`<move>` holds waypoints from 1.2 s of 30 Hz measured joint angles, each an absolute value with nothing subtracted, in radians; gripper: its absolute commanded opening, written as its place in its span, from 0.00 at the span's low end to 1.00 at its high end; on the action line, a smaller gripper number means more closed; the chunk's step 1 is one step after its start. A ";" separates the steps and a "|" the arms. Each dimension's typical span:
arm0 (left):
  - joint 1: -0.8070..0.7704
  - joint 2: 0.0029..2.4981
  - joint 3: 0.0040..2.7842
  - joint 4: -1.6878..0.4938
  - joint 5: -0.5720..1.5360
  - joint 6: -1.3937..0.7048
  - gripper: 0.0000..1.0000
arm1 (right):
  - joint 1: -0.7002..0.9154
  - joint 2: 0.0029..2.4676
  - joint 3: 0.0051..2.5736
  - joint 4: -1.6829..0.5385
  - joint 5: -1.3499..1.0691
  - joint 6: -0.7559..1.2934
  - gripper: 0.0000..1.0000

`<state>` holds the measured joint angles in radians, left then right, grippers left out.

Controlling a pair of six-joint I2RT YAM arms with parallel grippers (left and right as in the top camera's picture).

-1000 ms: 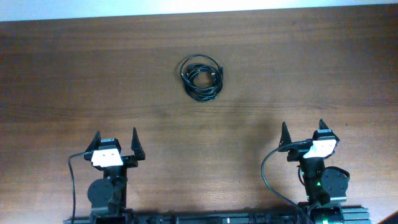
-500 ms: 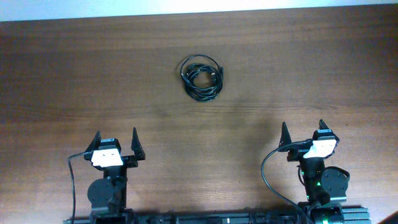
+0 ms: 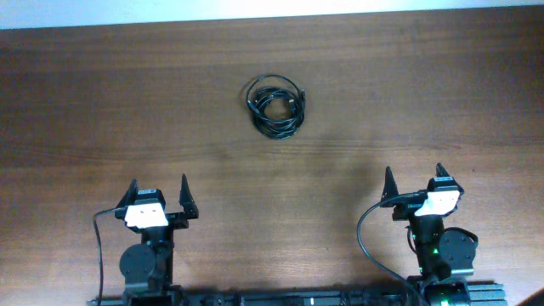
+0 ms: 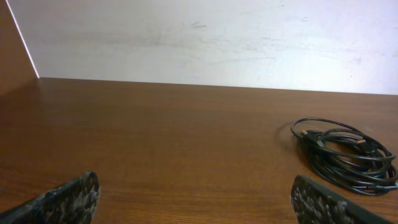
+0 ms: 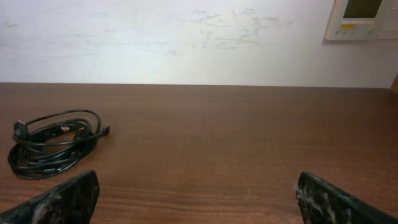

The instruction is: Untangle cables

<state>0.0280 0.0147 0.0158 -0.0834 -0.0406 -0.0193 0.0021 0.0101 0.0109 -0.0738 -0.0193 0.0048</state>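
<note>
Two sets of fingers sit spread wide and empty, and nothing has changed in the last second: the left fingers and the right fingers are parked exactly where they were, and the cables have not shifted. That suggests the task has not really begun. The cords still lie wound together in one small, roughly round bundle, with no strand drawn free. The bundle sits well ahead of both pairs of fingers. It is forward and to the right of the left pair, as the left wrist view shows, and forward and to the left of the right pair, as the right wrist view shows. Neither pair touches it or comes near it. A small plug end pokes out at the side of the coil nearest the right fingers, which looks like a fair place to start teasing things apart. The desk is dark brown wood grain, smooth and flat, with a faint sheen. Beyond its far edge rises a pale, scuffed wall, which carries a small white wall panel ahead and to the right of the right fingers.
</note>
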 measured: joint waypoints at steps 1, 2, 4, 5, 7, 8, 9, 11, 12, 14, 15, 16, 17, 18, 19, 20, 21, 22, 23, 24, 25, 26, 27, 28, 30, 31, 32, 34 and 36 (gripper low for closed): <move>0.028 0.015 0.016 -0.083 -0.041 -0.019 0.99 | 0.002 0.010 0.011 -0.074 -0.019 0.004 0.98; 0.028 0.015 0.016 -0.083 -0.041 -0.019 0.99 | 0.002 0.010 0.011 -0.074 -0.019 0.005 0.98; 0.028 0.015 0.016 -0.083 -0.041 -0.019 0.99 | 0.002 0.010 0.011 -0.074 -0.019 0.005 0.98; 0.028 0.015 0.016 -0.083 -0.035 -0.019 0.99 | 0.002 0.010 0.011 -0.074 -0.019 0.005 0.98; 0.028 0.015 0.016 -0.078 -0.004 -0.019 0.99 | 0.002 0.010 0.011 -0.067 -0.031 0.009 0.98; 0.028 0.015 0.015 -0.065 0.023 -0.020 0.99 | 0.002 0.010 0.011 -0.062 -0.051 0.013 0.98; 0.028 0.015 0.014 -0.042 0.047 -0.019 0.98 | 0.002 0.011 0.011 -0.043 -0.109 0.028 0.98; 0.027 0.015 0.010 0.056 0.128 -0.020 0.99 | 0.002 0.010 0.010 0.009 -0.441 0.104 0.98; 0.027 0.016 0.010 0.135 0.164 -0.019 0.99 | 0.002 0.010 0.010 0.013 -0.580 0.130 0.98; 0.027 0.013 0.010 0.261 0.200 -0.019 0.99 | 0.002 0.014 0.010 0.085 -0.728 0.158 0.98; 0.027 0.012 0.014 0.316 0.213 -0.019 0.99 | 0.002 0.012 0.011 0.190 -0.789 0.170 0.98; 0.027 0.012 0.025 0.323 0.218 -0.020 0.99 | 0.002 0.016 0.012 0.321 -0.812 0.176 0.98; 0.027 0.017 0.053 0.320 0.221 -0.019 0.99 | 0.002 0.012 0.014 0.420 -0.819 0.181 0.98; 0.027 0.025 0.100 0.320 0.220 -0.019 0.99 | 0.002 0.011 0.025 0.452 -0.810 0.181 0.98; 0.027 0.041 0.144 0.319 0.219 -0.010 0.99 | 0.002 0.012 0.043 0.443 -0.791 0.183 0.98; 0.027 0.076 0.219 0.291 0.218 0.010 0.99 | 0.002 0.012 0.072 0.397 -0.771 0.182 0.98; 0.027 0.097 0.259 0.259 0.216 0.021 0.99 | 0.002 0.014 0.110 0.336 -0.751 0.176 0.98; 0.027 0.144 0.349 0.159 0.216 0.036 0.99 | 0.002 0.017 0.165 0.265 -0.733 0.156 0.98; 0.027 0.204 0.431 0.078 0.215 0.052 0.99 | 0.002 0.032 0.268 0.125 -0.713 0.109 0.98; 0.027 0.302 0.562 -0.034 0.217 0.080 0.99 | 0.002 0.053 0.344 0.076 -0.702 0.074 0.98; 0.027 0.371 0.661 -0.179 0.225 0.101 0.99 | 0.002 0.078 0.421 -0.065 -0.696 0.025 0.98; 0.025 0.492 0.807 -0.308 0.232 0.123 0.99 | 0.002 0.136 0.516 -0.186 -0.693 -0.023 0.98; 0.025 0.575 0.903 -0.379 0.236 0.132 0.99 | 0.002 0.192 0.593 -0.294 -0.687 -0.056 0.98; 0.025 0.665 1.011 -0.481 0.241 0.143 0.99 | 0.002 0.263 0.681 -0.409 -0.670 -0.093 0.98; 0.025 0.818 1.176 -0.632 0.273 0.155 0.99 | 0.002 0.376 0.809 -0.527 -0.657 -0.121 0.98; 0.025 0.932 1.290 -0.745 0.318 0.161 0.99 | 0.002 0.494 0.933 -0.645 -0.650 -0.136 0.98; 0.025 1.008 1.354 -0.813 0.344 0.165 0.99 | 0.002 0.559 1.001 -0.712 -0.651 -0.141 0.98; 0.025 1.174 1.463 -0.938 0.405 0.165 0.99 | 0.002 0.727 1.160 -0.916 -0.653 -0.150 0.98; 0.025 1.310 1.478 -0.960 0.515 0.165 0.99 | 0.002 0.879 1.250 -0.983 -0.715 -0.138 0.98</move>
